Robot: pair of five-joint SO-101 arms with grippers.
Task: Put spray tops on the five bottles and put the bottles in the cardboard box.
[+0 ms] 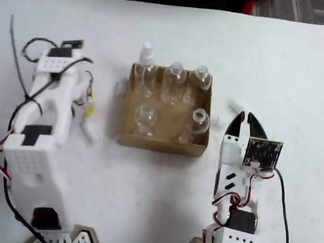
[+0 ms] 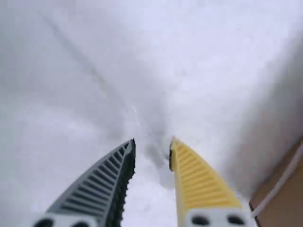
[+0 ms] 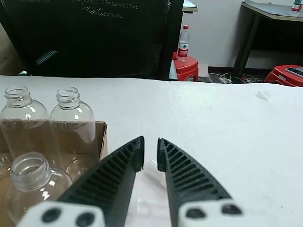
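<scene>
- All five bottles stand upright in the cardboard box at the middle of the worktop. Three are in the far row and two in the near row.
- Only the far-left bottle wears a spray top; the other four necks are bare.
- A small white piece lies on the worktop just right of the box. It may be a loose spray top, but I cannot tell for sure.
- The right fingers are parted by a narrow gap and hold nothing. They sit low, just right of the box, pointing far.
- The left fingers, one grey and one yellow, are slightly apart and empty, close over the worktop left of the box.
- The bottles look like thin clear plastic, so they are probably light, smooth and easy to tip or dent. A hold at the stiffer neck or shoulder seems safer than one on the belly.
- A spray top is likely light and hard. It seems best taken by its collar, with the tube hanging down, and the bottle will probably need steadying.
</scene>
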